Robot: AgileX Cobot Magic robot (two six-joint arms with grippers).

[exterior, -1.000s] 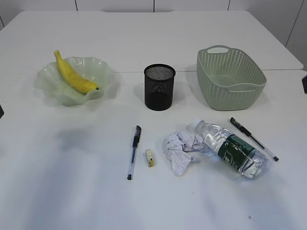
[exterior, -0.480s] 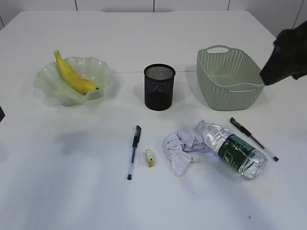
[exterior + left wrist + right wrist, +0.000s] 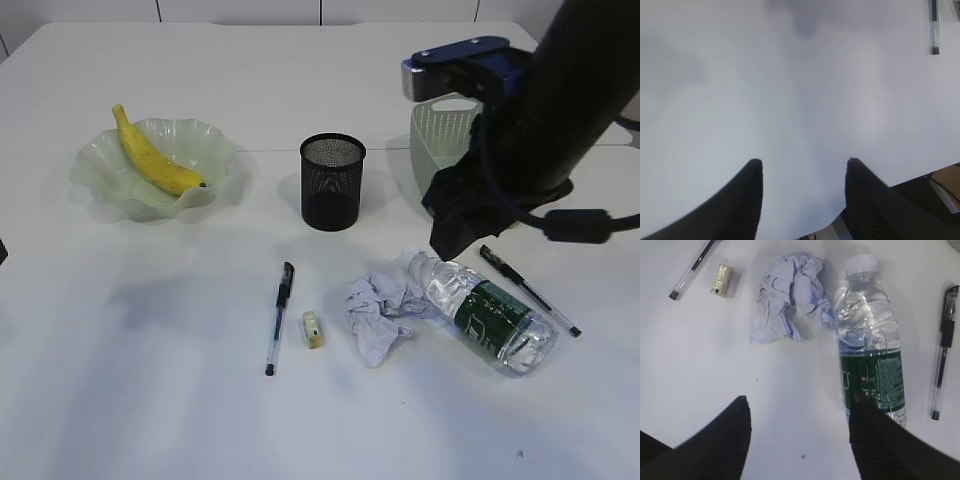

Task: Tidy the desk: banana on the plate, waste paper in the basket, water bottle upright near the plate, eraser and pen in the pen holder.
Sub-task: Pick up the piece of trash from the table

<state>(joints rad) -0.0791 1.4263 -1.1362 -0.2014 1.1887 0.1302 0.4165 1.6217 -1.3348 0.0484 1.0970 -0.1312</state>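
The banana (image 3: 155, 160) lies in the pale-green plate (image 3: 212, 148) at the back left. The black pen holder (image 3: 332, 182) stands at mid-desk. The basket (image 3: 438, 125) is partly hidden behind my right arm. The waste paper (image 3: 380, 315) touches the water bottle (image 3: 485, 310), which lies on its side. The eraser (image 3: 314, 329) lies beside one pen (image 3: 279, 315); a second pen (image 3: 530, 292) lies right of the bottle. My right gripper (image 3: 800, 402) is open and empty above the desk, its right finger over the bottle (image 3: 870, 350), with the paper (image 3: 790, 295) ahead. My left gripper (image 3: 804, 162) is open over bare desk (image 3: 790, 75).
The right wrist view also shows the eraser (image 3: 722, 279), the left pen (image 3: 692, 270) and the right pen (image 3: 942, 355). The left wrist view shows a pen tip (image 3: 934, 25) and the desk's front edge (image 3: 920, 172). The white desk (image 3: 150, 400) has a seam behind the pen holder.
My right arm has swung in from the right edge and now hangs over the basket's front and the bottle. The objects on the desk lie much as before.
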